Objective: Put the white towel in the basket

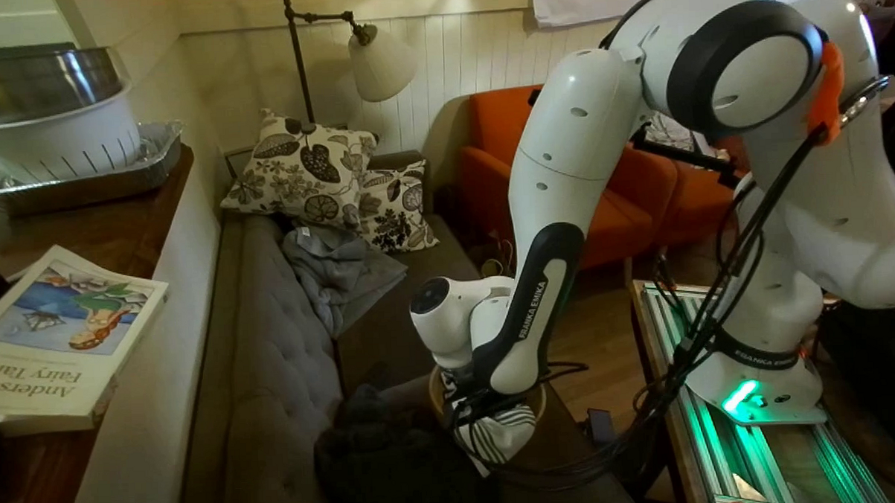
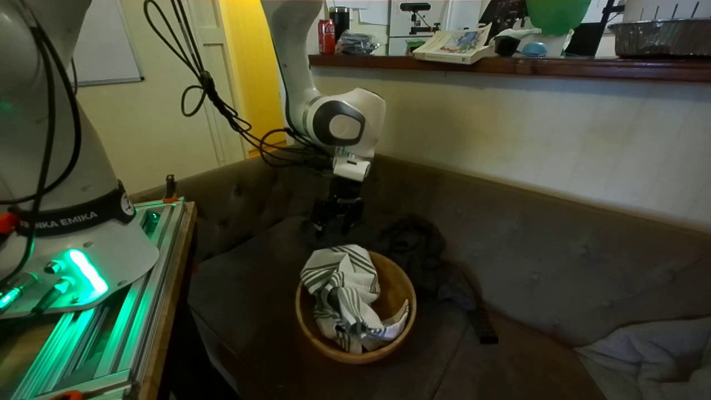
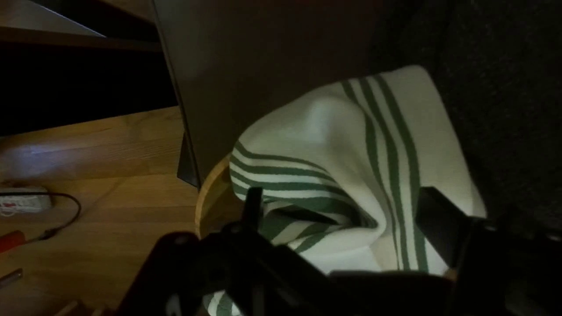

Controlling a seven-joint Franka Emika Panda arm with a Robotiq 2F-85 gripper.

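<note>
"How does the towel [image 2: 345,278] look?"

"White with dark green stripes, crumpled into soft folds. In the wrist view a fold curls round a shadowed hollow, and a flatter part next to it carries three stripes side by side."

"Where is it?"

"In the basket [image 2: 393,280], a round wooden bowl of a thing on the sofa [image 2: 516,239], with some of the cloth lapping over the rim."

"And the gripper [image 2: 332,229]?"

"Just above the towel, jaws released and spread. In the wrist view the fingers [image 3: 439,224] stand well apart, cloth showing in the space between."

"What can't you make out?"

"In an exterior view the arm [image 1: 556,166] and its cables [image 1: 691,355] cover most of the gripper and part of the basket. The wrist view is dim: it catches a mere strip of rim, and the gripper's dark body covers the lower part of the towel. Near the basket lies a dark heap [image 1: 395,462], too murky to name."

"Give me the count."

"One towel, one basket, one gripper with two fingers. Then two patterned cushions [image 1: 310,167], one grey blanket [image 1: 336,266], one lamp [image 1: 381,64], and one book [image 1: 71,332], which is seen in both exterior views. The orange seating [image 1: 499,123] is partly behind the arm; I can't tell whether that's one chair or two."
</note>
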